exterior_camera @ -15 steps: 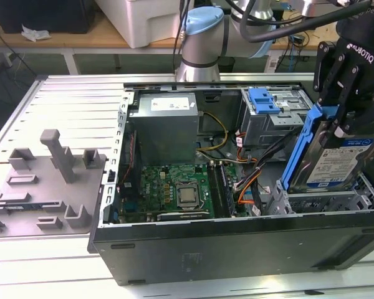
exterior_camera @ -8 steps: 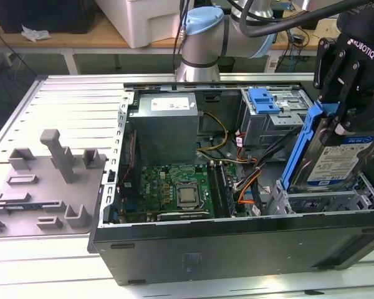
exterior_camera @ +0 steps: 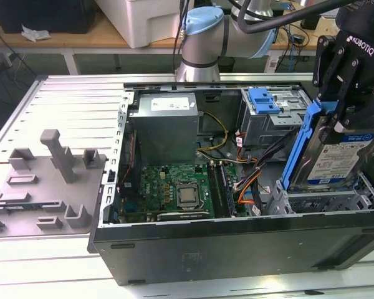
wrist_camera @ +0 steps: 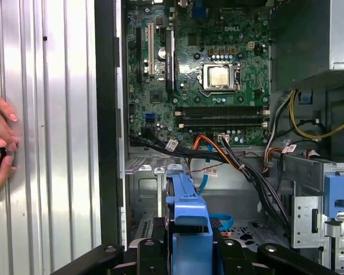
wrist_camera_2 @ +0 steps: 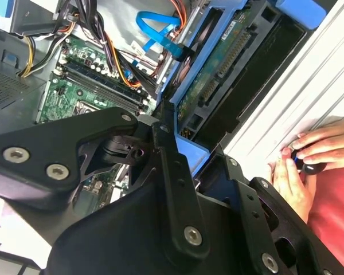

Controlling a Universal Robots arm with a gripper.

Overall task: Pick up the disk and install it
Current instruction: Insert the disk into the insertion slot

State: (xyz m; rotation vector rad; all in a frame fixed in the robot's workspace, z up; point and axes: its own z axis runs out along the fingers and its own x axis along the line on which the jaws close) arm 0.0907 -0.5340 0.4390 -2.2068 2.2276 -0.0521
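Observation:
The disk (exterior_camera: 338, 157), a silver drive with a white-and-blue label in a blue bracket, stands on edge and tilted at the exterior view's right. It hangs just above the metal drive bay (exterior_camera: 327, 200) in the front right corner of the open computer case (exterior_camera: 237, 246). My black gripper (exterior_camera: 336, 119) is shut on its upper part. In the first wrist view the blue bracket of the disk (wrist_camera: 187, 213) points out from my gripper (wrist_camera: 186, 252) toward the bay floor. In the second wrist view the green circuit side of the disk (wrist_camera_2: 218, 86) shows beyond a finger (wrist_camera_2: 172, 166).
Inside the case are a grey power-supply box (exterior_camera: 165, 124), the green motherboard (exterior_camera: 174, 187), orange and black cables (exterior_camera: 249, 180) and a grey cage with a blue latch (exterior_camera: 265, 103). A grey fixture plate (exterior_camera: 47, 184) lies at the exterior view's left. A person's hands (wrist_camera_2: 307, 157) rest on the ribbed table.

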